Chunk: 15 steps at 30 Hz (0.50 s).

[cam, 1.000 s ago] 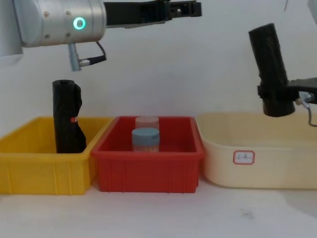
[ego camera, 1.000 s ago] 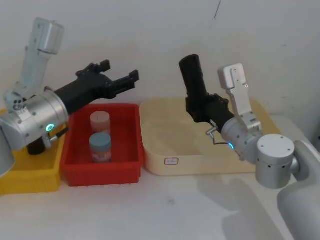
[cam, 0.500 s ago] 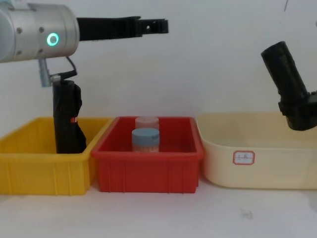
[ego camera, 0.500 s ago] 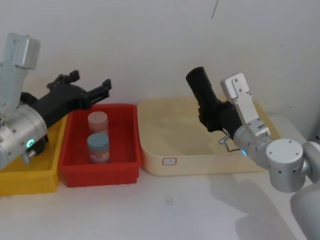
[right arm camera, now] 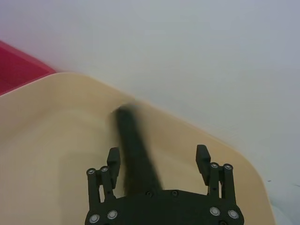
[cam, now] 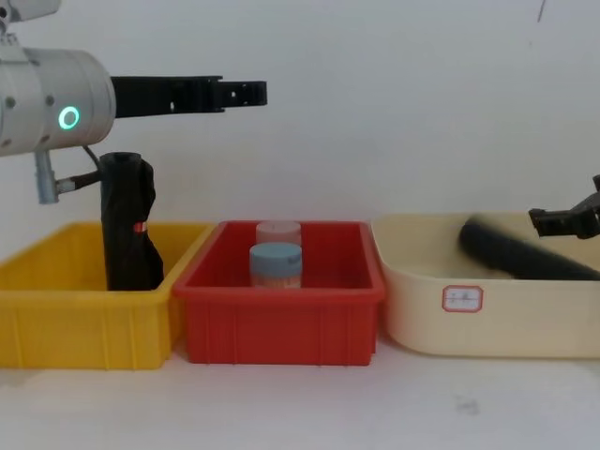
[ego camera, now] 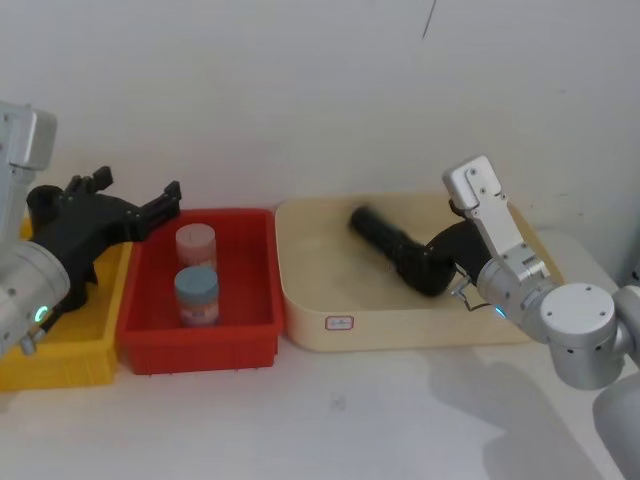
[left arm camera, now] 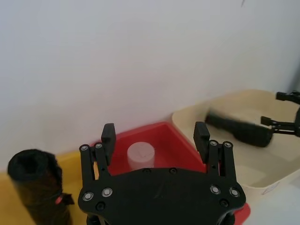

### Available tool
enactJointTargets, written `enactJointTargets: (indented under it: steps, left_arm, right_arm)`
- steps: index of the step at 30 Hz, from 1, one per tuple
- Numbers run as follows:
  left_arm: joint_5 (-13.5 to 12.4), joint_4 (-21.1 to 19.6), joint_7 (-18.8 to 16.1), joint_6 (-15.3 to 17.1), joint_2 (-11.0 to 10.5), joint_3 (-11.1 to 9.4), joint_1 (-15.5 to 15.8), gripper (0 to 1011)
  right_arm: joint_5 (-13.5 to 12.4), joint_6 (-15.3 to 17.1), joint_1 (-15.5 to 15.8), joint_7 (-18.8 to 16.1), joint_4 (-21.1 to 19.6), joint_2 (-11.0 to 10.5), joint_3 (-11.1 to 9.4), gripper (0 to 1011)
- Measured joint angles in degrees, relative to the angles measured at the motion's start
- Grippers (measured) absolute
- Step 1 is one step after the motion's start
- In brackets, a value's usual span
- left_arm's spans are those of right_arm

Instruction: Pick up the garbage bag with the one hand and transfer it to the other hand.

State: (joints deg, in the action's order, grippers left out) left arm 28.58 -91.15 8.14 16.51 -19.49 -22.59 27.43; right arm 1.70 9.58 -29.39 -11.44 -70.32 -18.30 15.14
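The garbage bag (ego camera: 392,245) lies on its side in the cream tub (ego camera: 400,325), one end toward the tub's middle, the other between the fingers of the right pincer (right arm camera: 157,154). Those fingers stand wide apart with a gap on either side of the roll, so it looks released rather than gripped.

The hand-over seems done, and what remains is a clean retreat. The right pincer should keep its fingers spread and back out along the bag's length, rising clear of the tub wall, so neither finger drags the roll. The left pincer (left arm camera: 155,131) hangs open and empty above the red bin (ego camera: 200,340) and the yellow bin (ego camera: 60,360), where a second black roll (cam: 127,225) stands, and needs only to stay clear.

A second ago the right pincer held the bag upright above the tub. Half a second ago the bag leaned over, and now it is down. The left pincer has drawn back toward the robot's left.
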Motion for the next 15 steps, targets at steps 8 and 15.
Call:
enactJointTargets:
  steps: [8,15]
  left_arm:
    - [-0.77,-0.37,-1.52,0.02,-0.17,0.31,-0.91,1001]
    - [-1.16,-0.55,-2.33,0.03,-0.25,0.47,-1.35,1001]
  right_arm:
    - [0.48,-0.06,0.18,-0.17,-0.11,-0.37,0.13,1000]
    - [0.06,0.78,0.65,-1.70,-1.26,-0.49,0.03,1000]
